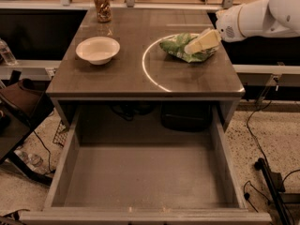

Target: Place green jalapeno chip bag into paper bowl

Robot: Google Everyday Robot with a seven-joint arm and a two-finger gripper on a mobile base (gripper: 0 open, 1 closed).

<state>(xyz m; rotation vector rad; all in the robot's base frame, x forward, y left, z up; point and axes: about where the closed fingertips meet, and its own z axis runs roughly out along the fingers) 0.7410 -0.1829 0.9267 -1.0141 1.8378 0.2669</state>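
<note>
The green jalapeno chip bag [179, 47] lies crumpled on the right side of the grey tabletop, inside a bright ring of light. The paper bowl [97, 49] sits upright and empty on the left side of the table, well apart from the bag. My gripper [194, 46] comes in from the right on a white arm, its cream fingers [203, 41] lying over the bag's right half and pointing left and down.
A brownish jar with a lid [102, 5] stands at the table's far left. A large open drawer [145, 172] juts out below the table's front edge. Cables and a black stand [269, 182] lie on the floor at right; dark furniture stands at left.
</note>
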